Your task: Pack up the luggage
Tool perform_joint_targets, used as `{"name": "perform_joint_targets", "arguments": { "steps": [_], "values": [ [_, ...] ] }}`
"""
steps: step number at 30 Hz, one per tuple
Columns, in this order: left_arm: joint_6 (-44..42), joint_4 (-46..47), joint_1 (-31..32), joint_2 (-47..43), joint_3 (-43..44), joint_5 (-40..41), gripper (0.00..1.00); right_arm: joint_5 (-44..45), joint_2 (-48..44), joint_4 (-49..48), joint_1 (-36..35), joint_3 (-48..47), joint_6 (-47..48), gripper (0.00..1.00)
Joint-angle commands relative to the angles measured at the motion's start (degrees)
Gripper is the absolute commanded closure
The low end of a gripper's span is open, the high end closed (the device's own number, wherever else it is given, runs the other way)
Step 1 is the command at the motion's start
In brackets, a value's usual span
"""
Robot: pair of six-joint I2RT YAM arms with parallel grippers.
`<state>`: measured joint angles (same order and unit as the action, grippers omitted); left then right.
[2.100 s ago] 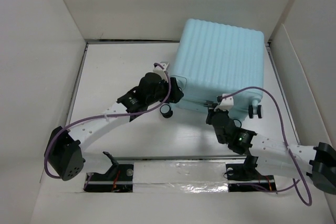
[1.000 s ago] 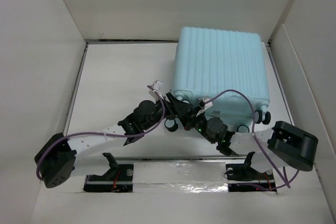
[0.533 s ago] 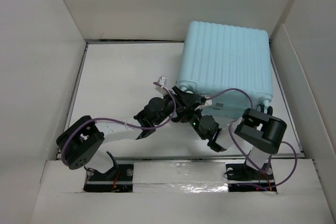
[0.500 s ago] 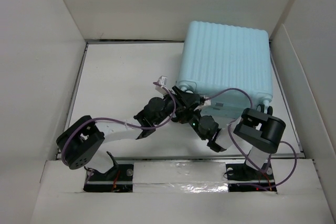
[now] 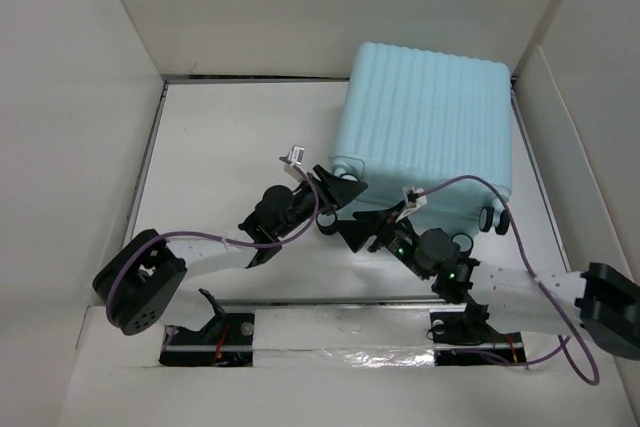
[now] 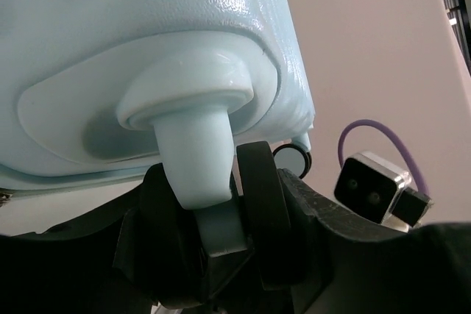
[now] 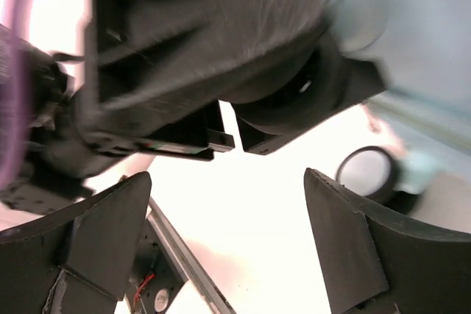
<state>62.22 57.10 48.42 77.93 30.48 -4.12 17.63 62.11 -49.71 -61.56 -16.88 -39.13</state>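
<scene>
One luggage [image 5: 428,117] is counted, along with two grippers, the left gripper [image 5: 335,190] and the right gripper [image 5: 352,229], and two purple cables [image 5: 465,177], one to each side

Showing the luggage [image 5: 425,127] lying closed on a broad side at the far right of the table [image 5: 230,137], its pale aqua ribbed shell facing up and its ridges running from far to near. Sitting slightly skewed, with the wheel end pointing toward the near edge. Carrying small black casters [image 5: 495,219] at the near-right corner and another caster [image 5: 347,183] at the near-left corner. Displaying, close up in the left wrist view, a smooth aqua stem [image 6: 193,145] dropping from a rounded socket in the shell's corner to a black wheel [image 6: 261,218].
</scene>
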Motion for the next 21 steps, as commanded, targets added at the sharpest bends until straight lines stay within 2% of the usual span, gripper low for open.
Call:
{"name": "perform_joint_targets", "arguments": {
  "steps": [1, 2, 4, 5, 8, 11, 13, 14, 17, 21],
  "values": [
    [-1.1, 19.1, -2.7, -7.8, -0.2, -5.3, 0.59, 5.7, -9.8, 22.5, -1.5, -0.1, 4.2, 0.1],
    [-0.8, 19.4, -2.7, -7.7, -0.4, -5.9, 0.5, 6.6, -12.1, 25.0, -1.5, -0.2, 4.6, 0.12],
    [0.5, 20.7, -3.9, -7.4, -1.2, -7.6, 0.41, 8.6, -16.4, 29.5, -1.5, -0.3, 6.2, 0.16],
    [1.0, 21.2, -4.8, -7.2, -1.5, -8.2, 0.32, 9.4, -19.9, 30.0, -1.5, -0.3, 6.5, 0.2],
    [2.2, 21.8, -6.8, -6.7, -1.5, -11.8, 0.19, 12.0, -22.5, 32.5, -0.1, -2.3, 9.8, 0.41],
    [0.9, 16.9, -9.0, -7.9, -0.9, -14.7, 0.11, 10.1, -21.4, 35.0, 1.9, -6.5, 13.0, 0.53],
    [-1.6, 8.6, -9.7, -10.1, 0.3, -14.6, 0.1, 9.6, -19.2, 35.4, 1.9, -8.2, 14.3, 0.42],
    [-4.1, 5.9, -9.8, -10.9, 0.5, -13.8, 0.1, 9.4, -18.3, 34.8, 2.4, -9.3, 14.7, 0.31],
    [-6.7, 1.0, -11.0, -13.4, -0.2, -12.0, 0.12, 7.3, -14.0, 31.5, 2.9, -11.2, 16.3, 0.14],
    [-6.1, 1.9, -12.2, -14.7, -1.9, -13.2, 0.12, 6.4, -7.8, 28.6, 2.9, -15.5, 18.0, 0.04]
  ]
}}
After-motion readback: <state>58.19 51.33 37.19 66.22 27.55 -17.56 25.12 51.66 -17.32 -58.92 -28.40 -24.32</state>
